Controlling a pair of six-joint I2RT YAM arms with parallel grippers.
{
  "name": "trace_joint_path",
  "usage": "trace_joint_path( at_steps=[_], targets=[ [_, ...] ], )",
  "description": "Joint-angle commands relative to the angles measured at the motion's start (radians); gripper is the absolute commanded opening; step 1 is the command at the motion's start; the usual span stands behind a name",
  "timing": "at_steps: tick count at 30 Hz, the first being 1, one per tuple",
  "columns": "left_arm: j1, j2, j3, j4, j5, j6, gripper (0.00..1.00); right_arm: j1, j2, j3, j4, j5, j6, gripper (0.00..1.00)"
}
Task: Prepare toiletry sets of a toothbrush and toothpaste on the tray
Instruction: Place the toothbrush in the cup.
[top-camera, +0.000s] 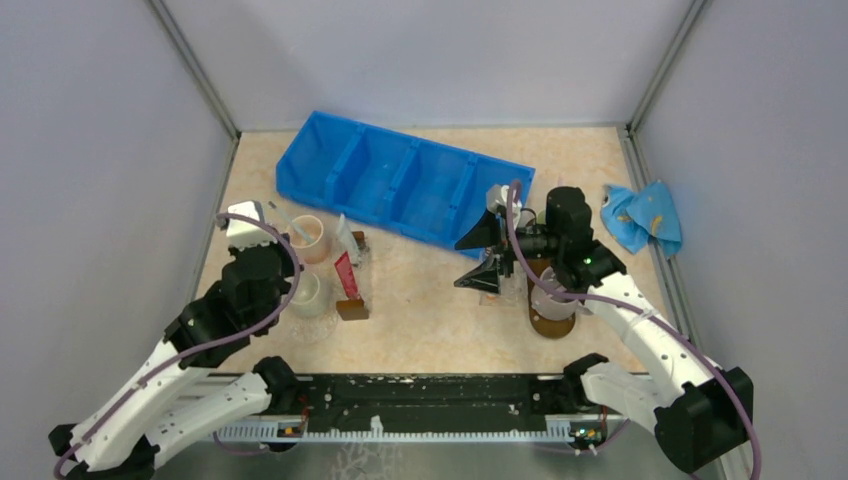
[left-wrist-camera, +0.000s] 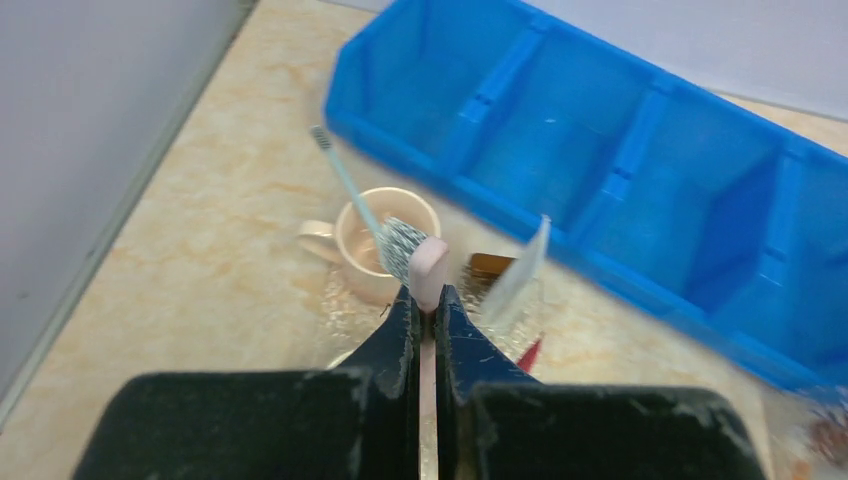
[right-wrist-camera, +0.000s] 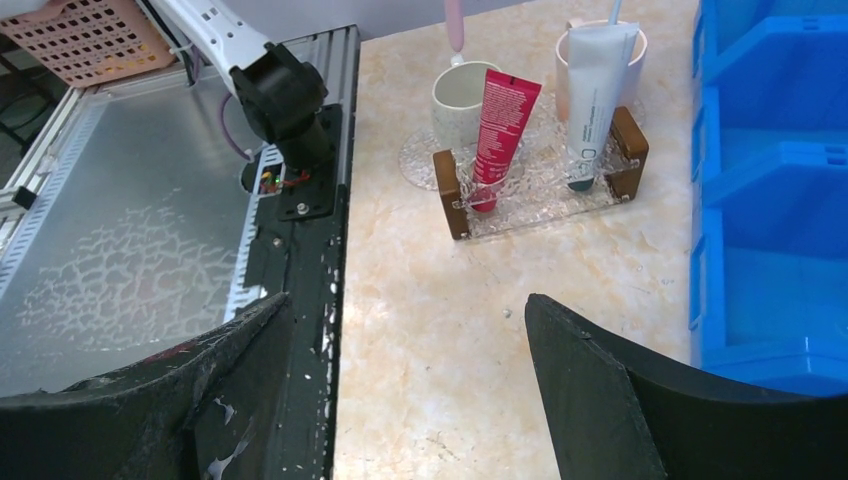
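Left gripper (left-wrist-camera: 425, 298) is pinched tight on the pink toothbrush (left-wrist-camera: 430, 265), which pokes out past its tips. Probably light, stiff, slick plastic, so I'd grab mid-handle. Right gripper (right-wrist-camera: 408, 300) gapes wide, empty; tray (top-camera: 548, 326) sits just behind it.

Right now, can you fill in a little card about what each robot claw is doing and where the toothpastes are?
left gripper: shut on pink toothbrush
right gripper: open, holding nothing
red tube: in clear rack
white tube: in clear rack, beside red tube
pink cup: holds blue toothbrush
blue bin: behind the rack
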Motion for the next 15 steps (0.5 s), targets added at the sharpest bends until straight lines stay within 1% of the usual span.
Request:
trace_joint_path(
  at_steps=[1, 5, 9, 12, 15],
  targets=[
    [0.001, 0.038, -0.031, -0.085, -0.213, -0.062, 0.00, -0.008, -0.013, 0.048, 0.010, 0.011, -0.018, 0.85],
    [0.003, 0.067, -0.067, -0.062, -0.246, -0.089, 0.00, -0.014, -0.020, 0.046, 0.011, 0.014, -0.016, 0.85],
    [0.034, 0.078, -0.144, 0.045, -0.188, -0.064, 0.00, -0.015, -0.023, 0.047, 0.010, 0.013, -0.016, 0.85],
    [0.115, 0.119, -0.197, 0.112, -0.113, -0.062, 0.00, -0.017, -0.026, 0.046, 0.010, 0.012, -0.014, 0.85],
    [0.240, 0.159, -0.236, 0.167, 0.024, -0.067, 0.00, -0.020, -0.030, 0.046, 0.010, 0.009, -0.013, 0.85]
  ],
)
